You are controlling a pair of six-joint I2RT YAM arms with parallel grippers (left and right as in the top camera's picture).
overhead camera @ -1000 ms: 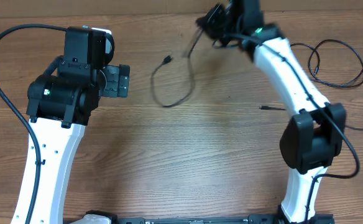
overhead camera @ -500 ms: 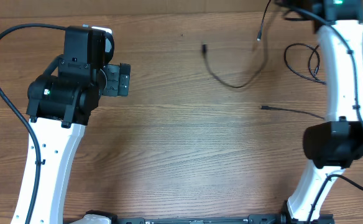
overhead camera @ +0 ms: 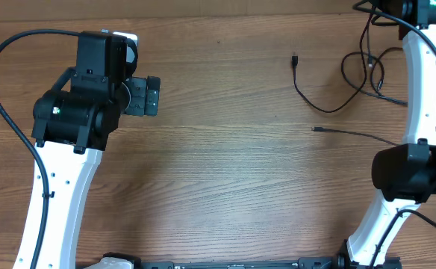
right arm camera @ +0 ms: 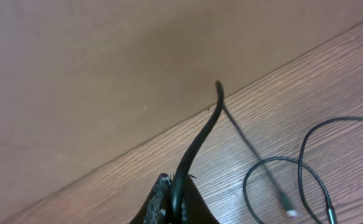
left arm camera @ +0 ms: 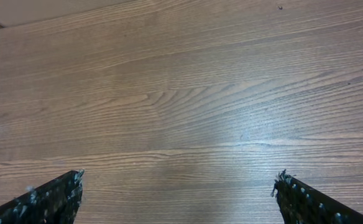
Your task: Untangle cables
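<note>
Here the right gripper (right arm camera: 173, 190) is pinched tight on one black cable (right arm camera: 201, 130), which trails down onto the table (overhead camera: 225, 172) at its far right, near a straight cable (overhead camera: 352, 134) lying flat, while the left gripper (left arm camera: 178, 180) hovers spread wide above the wood.

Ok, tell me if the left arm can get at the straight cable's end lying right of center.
Probably, at a stretch: only bare table lies between the open left gripper and that cable end, but it sits far across, nearer the right arm.
</note>
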